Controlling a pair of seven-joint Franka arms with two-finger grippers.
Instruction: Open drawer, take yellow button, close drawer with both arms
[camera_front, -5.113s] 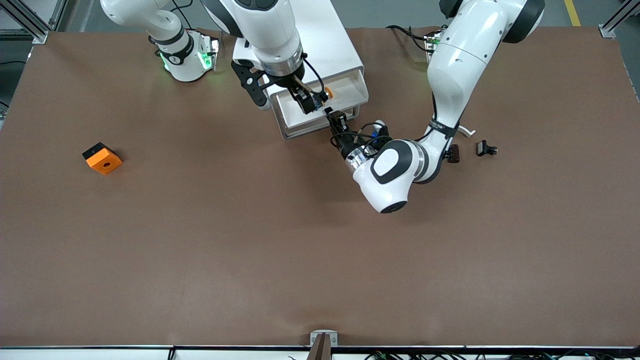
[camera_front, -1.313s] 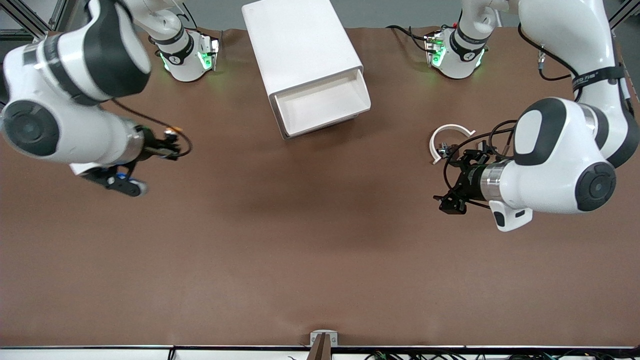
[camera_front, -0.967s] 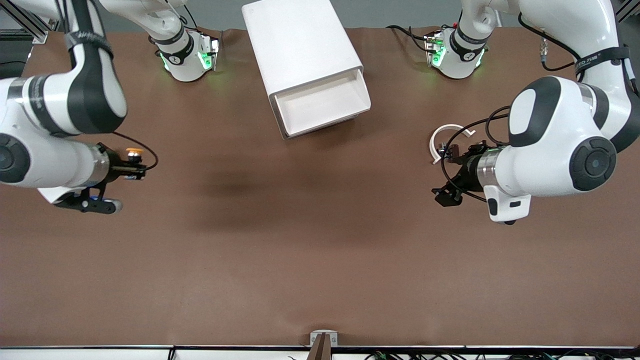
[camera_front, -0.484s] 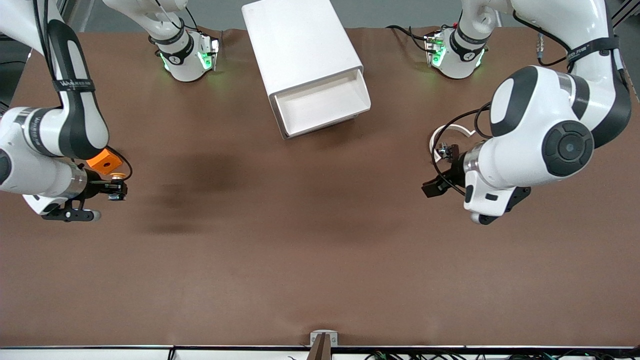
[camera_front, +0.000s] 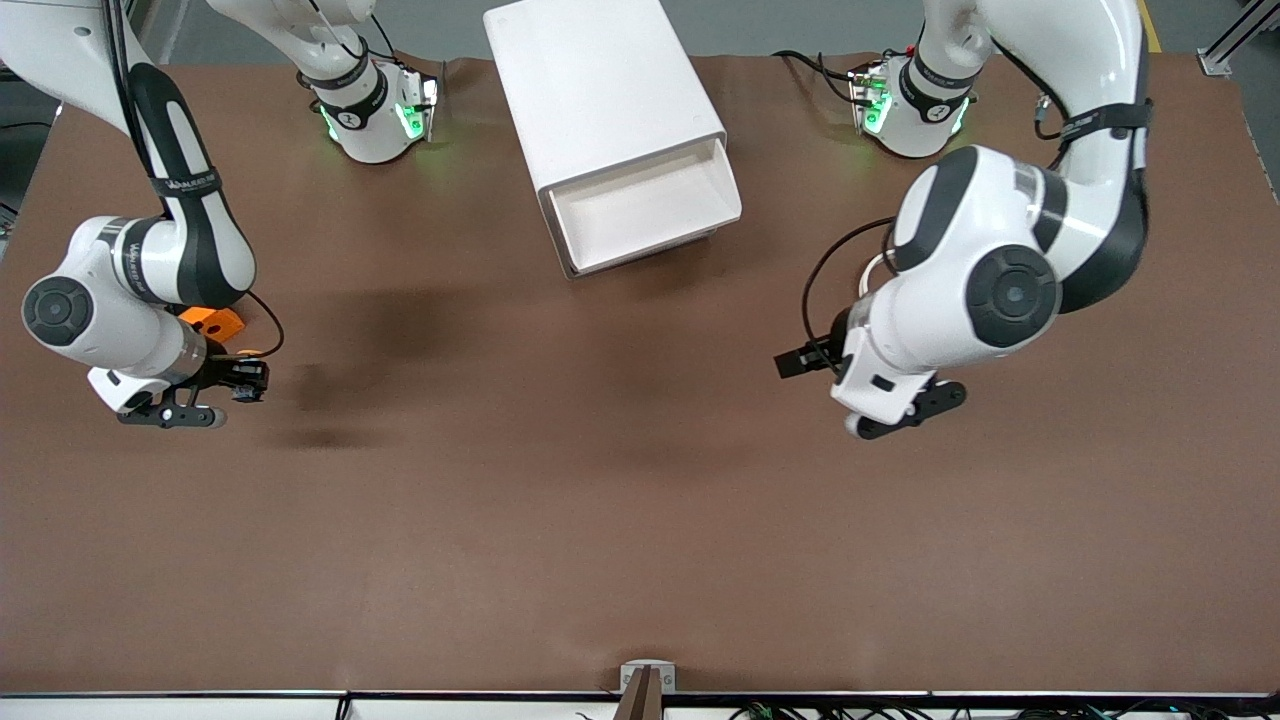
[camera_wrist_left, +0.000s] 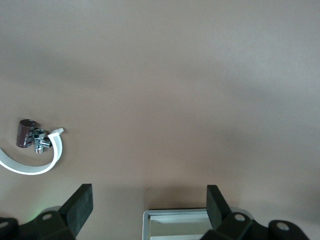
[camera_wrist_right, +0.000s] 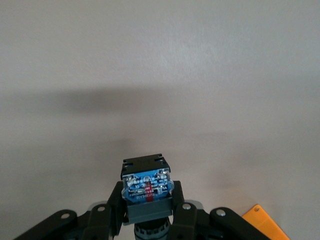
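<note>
The white cabinet stands at the table's far edge between the two bases. Its top drawer is pulled out, and its inside shows bare white. A corner of that drawer shows in the left wrist view. My right gripper hangs over the table toward the right arm's end, shut on the button. The button's dark body and blue label face outward, and its cap is hidden. My left gripper is open and holds nothing, over bare table toward the left arm's end.
An orange square block lies beside the right gripper, half hidden under the right arm. A white arc with a small dark clip lies on the table near the left arm, mostly covered by the arm in the front view.
The right arm has carried the button down toward the front camera and beside the orange block. The left arm has swung away from the table's middle. The left gripper has opened, and the right has closed.
</note>
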